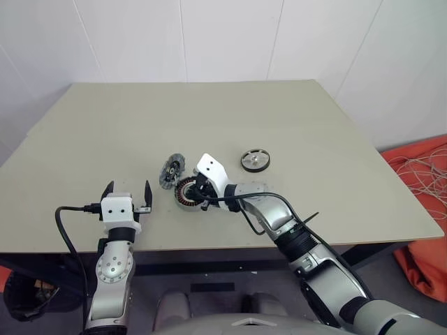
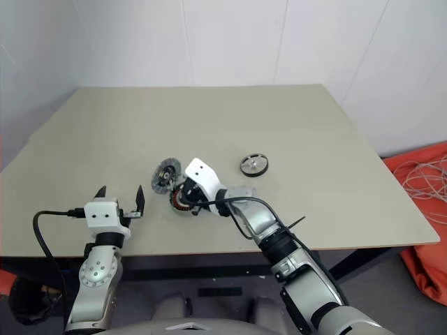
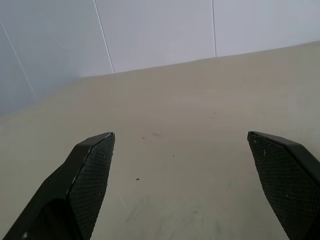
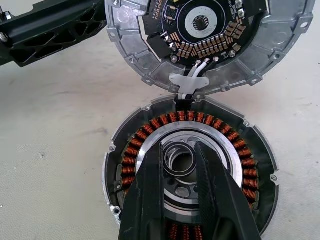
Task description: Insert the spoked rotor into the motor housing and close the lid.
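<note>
Worktop [image 1: 293,118] carries all parts; motor housing [image 4: 190,170] sits near its front edge, open, windings bare; lid [image 4: 200,30] leans just behind it, joined by wires; spoked rotor [image 1: 255,160] lies apart, right of the housing, so insertion isn't begun; left claw [image 1: 127,190], left of the housing, gapes wide, empty; right claw [image 4: 179,150] dips into the housing's centre, grip I cannot tell; next it likely must back out and fetch the rotor.

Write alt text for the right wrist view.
The right pincer, fingers nearly together, reaches into the dark centre of the motor housing, ringed by copper windings. A hinged round circuit board plate stands open beyond it on the table.
</note>
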You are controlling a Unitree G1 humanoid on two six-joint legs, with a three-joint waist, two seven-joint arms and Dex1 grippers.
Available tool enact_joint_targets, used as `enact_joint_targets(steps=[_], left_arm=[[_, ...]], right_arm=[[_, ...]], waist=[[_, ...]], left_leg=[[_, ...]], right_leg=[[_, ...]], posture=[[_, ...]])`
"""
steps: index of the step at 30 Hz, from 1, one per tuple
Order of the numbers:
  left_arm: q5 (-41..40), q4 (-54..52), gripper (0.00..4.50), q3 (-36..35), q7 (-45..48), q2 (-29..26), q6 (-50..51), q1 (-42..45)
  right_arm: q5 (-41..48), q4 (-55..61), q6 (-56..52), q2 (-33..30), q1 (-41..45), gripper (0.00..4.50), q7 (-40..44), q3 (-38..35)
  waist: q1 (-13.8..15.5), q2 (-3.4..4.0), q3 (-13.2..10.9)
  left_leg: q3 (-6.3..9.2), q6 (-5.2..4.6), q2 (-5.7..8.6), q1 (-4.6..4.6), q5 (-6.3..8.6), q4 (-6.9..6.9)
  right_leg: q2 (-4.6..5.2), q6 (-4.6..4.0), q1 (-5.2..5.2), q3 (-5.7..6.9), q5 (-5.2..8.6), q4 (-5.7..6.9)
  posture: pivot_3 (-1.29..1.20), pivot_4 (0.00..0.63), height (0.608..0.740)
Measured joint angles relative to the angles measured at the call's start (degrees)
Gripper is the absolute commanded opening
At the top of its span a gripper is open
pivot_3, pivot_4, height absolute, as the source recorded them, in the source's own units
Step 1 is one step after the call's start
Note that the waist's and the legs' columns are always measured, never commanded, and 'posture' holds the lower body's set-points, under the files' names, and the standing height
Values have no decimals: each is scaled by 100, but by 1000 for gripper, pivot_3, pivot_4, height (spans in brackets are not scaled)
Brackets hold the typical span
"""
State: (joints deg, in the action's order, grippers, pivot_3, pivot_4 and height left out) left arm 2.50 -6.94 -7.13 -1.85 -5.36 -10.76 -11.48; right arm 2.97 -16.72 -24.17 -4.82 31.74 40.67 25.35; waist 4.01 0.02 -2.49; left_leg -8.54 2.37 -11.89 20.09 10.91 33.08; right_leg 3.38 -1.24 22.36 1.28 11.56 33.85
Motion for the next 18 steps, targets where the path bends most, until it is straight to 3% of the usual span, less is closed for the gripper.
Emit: enact_joint_targets(steps=[12, 18], left_arm=[[-2, -1, 4500, 0, -4, 12, 0, -27], [-2, -1, 4500, 0, -4, 13, 0, -26]], right_arm=[[-55, -108, 41, -4, 75, 566, 17, -51], [-55, -108, 37, -4, 75, 2609, 46, -52]], waist=[[0, 0, 0], [0, 0, 0]], left_leg=[[0, 0, 0, 0, 0, 0], [0, 0, 0, 0, 0, 0]], right_leg=[[0, 0, 0, 0, 0, 0], [0, 0, 0, 0, 0, 0]], posture=[[0, 0, 740], [0, 0, 740]])
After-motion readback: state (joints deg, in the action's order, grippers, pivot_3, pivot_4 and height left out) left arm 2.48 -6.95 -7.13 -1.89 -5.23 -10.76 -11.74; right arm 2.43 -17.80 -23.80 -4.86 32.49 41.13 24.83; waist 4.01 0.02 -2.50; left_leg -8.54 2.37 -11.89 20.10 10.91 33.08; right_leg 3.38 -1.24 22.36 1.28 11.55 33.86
